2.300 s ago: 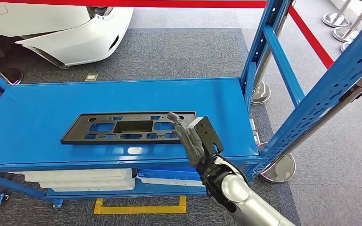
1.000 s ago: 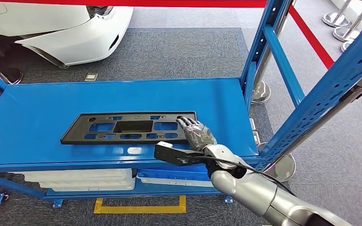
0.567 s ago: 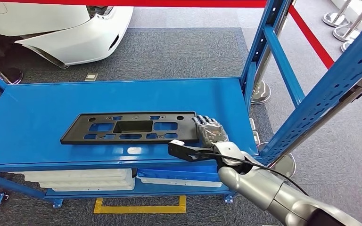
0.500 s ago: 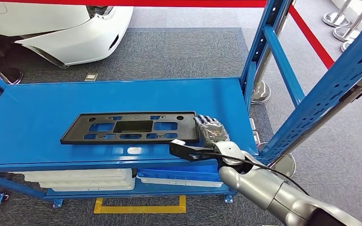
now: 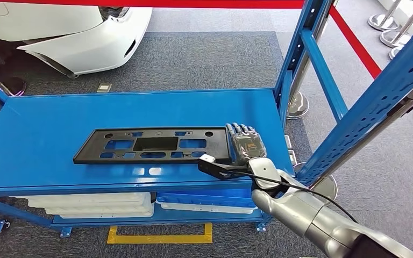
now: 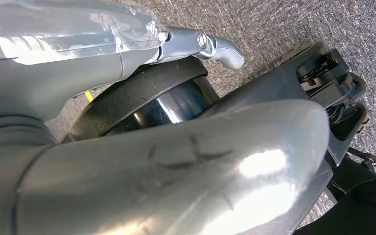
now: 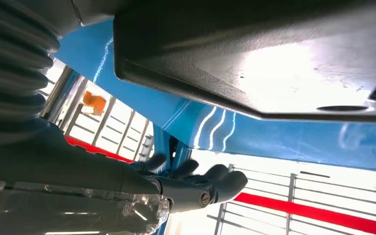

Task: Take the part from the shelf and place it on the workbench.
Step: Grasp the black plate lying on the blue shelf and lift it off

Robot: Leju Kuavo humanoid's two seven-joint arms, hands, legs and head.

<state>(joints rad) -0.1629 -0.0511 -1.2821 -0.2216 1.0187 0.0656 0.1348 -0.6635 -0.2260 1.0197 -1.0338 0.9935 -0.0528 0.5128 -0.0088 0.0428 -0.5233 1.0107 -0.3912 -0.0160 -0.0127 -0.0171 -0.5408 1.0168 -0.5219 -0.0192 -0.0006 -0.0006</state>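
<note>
Plate (image 5: 153, 145) lies flat on blue shelf (image 5: 43, 123); right hand (image 5: 244, 146) touches its end, fingers flat, gripping nothing; left hand's state unclear.

The robot's left hand (image 6: 186, 161), a broad glossy grey cover with a thick grey thumb (image 6: 210, 46), hangs with nothing in it above the speckled grey carpeted floor (image 6: 284, 24).

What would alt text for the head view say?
The robot's right hand lies palm-down on the blue shelf at the right end of a flat black part with cut-outs; it does not grip the part. Beyond the shelf lie grey carpet, a white car bumper and red barrier tape.
</note>
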